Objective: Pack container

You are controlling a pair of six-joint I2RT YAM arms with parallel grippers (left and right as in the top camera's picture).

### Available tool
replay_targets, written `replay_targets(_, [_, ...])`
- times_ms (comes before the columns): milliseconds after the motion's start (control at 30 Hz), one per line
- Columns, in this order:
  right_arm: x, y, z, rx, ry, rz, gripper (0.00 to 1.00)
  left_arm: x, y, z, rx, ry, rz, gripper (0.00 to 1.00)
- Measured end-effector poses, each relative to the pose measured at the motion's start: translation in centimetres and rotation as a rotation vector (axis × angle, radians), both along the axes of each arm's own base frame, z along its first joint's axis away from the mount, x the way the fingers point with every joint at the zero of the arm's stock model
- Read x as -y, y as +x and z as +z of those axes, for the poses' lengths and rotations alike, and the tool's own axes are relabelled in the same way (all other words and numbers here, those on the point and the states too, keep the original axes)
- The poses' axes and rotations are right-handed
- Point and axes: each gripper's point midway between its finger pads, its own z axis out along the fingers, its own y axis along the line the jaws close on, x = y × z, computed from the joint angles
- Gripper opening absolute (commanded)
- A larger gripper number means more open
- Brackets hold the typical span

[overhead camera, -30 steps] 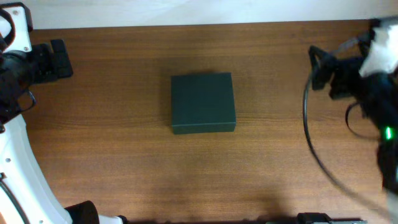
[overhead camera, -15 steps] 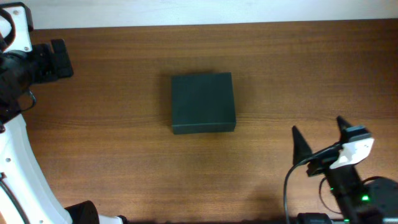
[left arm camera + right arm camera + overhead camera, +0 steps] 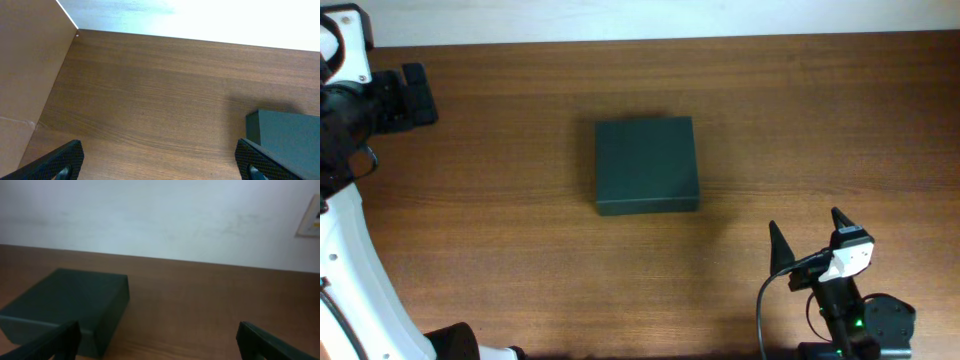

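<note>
The container (image 3: 647, 165) is a dark green square box with its lid shut, standing in the middle of the wooden table. It also shows at the right edge of the left wrist view (image 3: 287, 132) and at the left of the right wrist view (image 3: 70, 300). My left gripper (image 3: 420, 95) is open and empty at the far left, well apart from the box; in its own view (image 3: 160, 160) the jaws stand wide apart. My right gripper (image 3: 807, 238) is open and empty at the front right, pointing towards the box, with its jaws wide apart in its own view (image 3: 157, 342).
A brown board (image 3: 25, 75) stands at the left in the left wrist view. A white wall (image 3: 160, 215) runs behind the table's far edge. A black cable (image 3: 762, 310) loops beside the right arm at the front edge.
My right arm has swung from the back right corner down to the front right and then a little further left. The left arm and the box have not moved.
</note>
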Motion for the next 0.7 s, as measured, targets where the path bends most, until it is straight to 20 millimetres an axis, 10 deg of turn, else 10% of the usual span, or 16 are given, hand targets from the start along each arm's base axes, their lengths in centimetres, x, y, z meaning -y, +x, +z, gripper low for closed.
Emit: replay_targets(700, [0.8, 1.0, -7.5, -0.134, -0.002, -0.044, 0.99, 0.0, 0.0, 0.0, 0.000, 0.000, 0.000, 0.99])
